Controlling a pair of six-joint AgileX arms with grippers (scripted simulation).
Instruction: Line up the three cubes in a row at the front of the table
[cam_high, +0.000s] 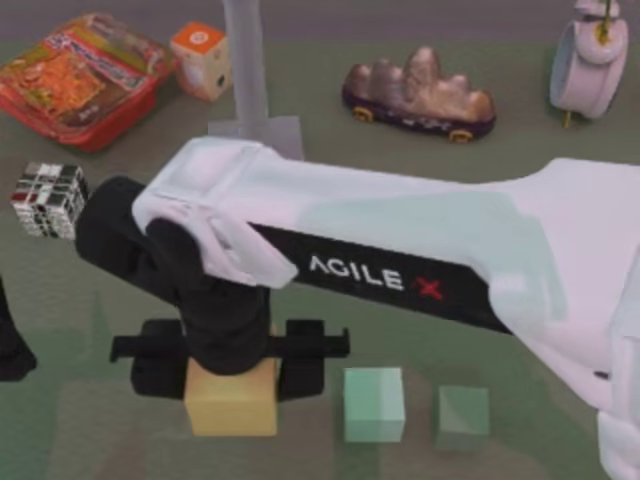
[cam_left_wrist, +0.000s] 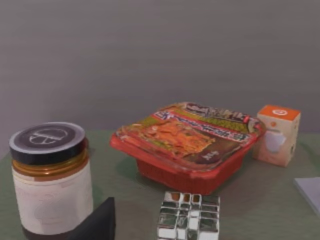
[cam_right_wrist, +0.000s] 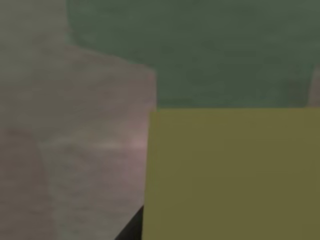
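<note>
- With the right arm reaching across from the right side, the right gripper sits low over the yellow cube at the near edge of the surface, left of centre.
- The jaws stand either side of the yellow cube; whether they press on it or have let go, I cannot tell.
- Just to its right stands the pale mint cube, then the dull green cube, each apart from its neighbour, all three in a near-side row.
- Risk, as I judge it: if the jaws lift away unevenly or not fully parted, they could drag or tip the yellow cube out of line; a sideways swing of the arm could knock the mint one.
- The left gripper is parked at the left edge.
- Count: three plain cubes, one chequered puzzle cube, one red food tray, one cream box with orange top, one jar, one bread-loaded toy car, one alarm clock.
</note>
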